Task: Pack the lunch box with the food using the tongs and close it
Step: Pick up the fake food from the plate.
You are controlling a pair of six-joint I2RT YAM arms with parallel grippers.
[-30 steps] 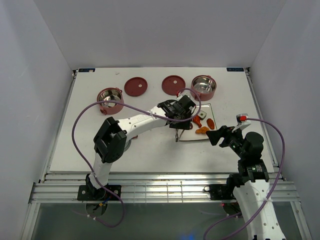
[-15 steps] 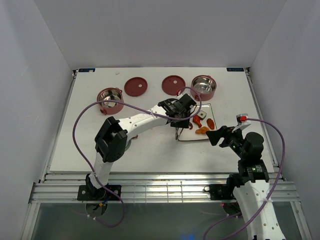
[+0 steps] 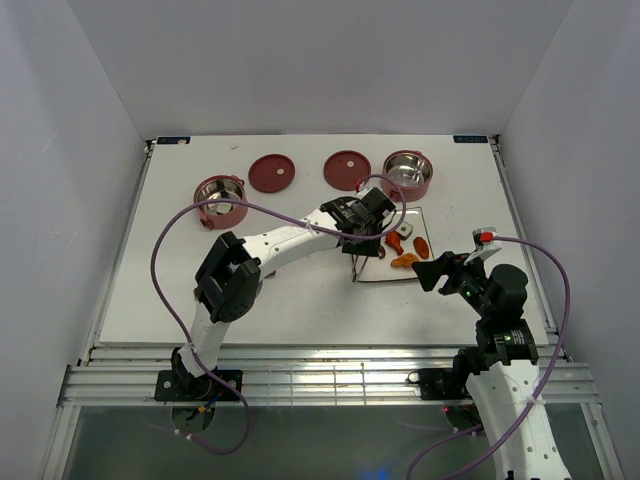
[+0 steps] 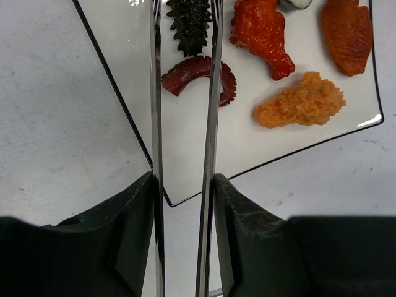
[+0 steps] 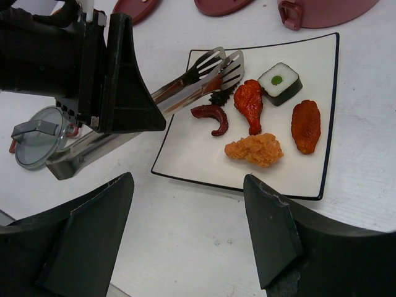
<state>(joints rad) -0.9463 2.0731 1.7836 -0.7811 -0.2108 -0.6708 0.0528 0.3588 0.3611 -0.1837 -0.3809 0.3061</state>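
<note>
My left gripper (image 4: 184, 179) (image 3: 360, 222) is shut on the silver tongs (image 4: 210, 93), one arm against each finger. The tong tips (image 5: 218, 64) hover over the white plate (image 5: 198, 154), either side of the dark spiky stick (image 4: 189, 25). The dark-red curved sausage (image 4: 199, 69) lies just below it. Also on the plate are a red drumstick piece (image 5: 250, 102), an orange nugget (image 5: 253, 150), an orange slice (image 5: 306, 127) and a dark-wrapped white roll with a green centre (image 5: 279, 81). My right gripper (image 5: 189, 229) (image 3: 440, 270) is open and empty over the table, near the plate's front edge.
Two dusty-red bowls with steel insides stand at the back, one on the left (image 3: 220, 195) and one on the right (image 3: 407, 172). Two dark-red disc lids (image 3: 271, 172) (image 3: 347, 168) lie between them. The grey round cover (image 5: 37, 139) sits beside the left arm.
The left gripper has squeezed the tongs a little narrower and edged slightly farther over the plate. The right arm has not moved.
</note>
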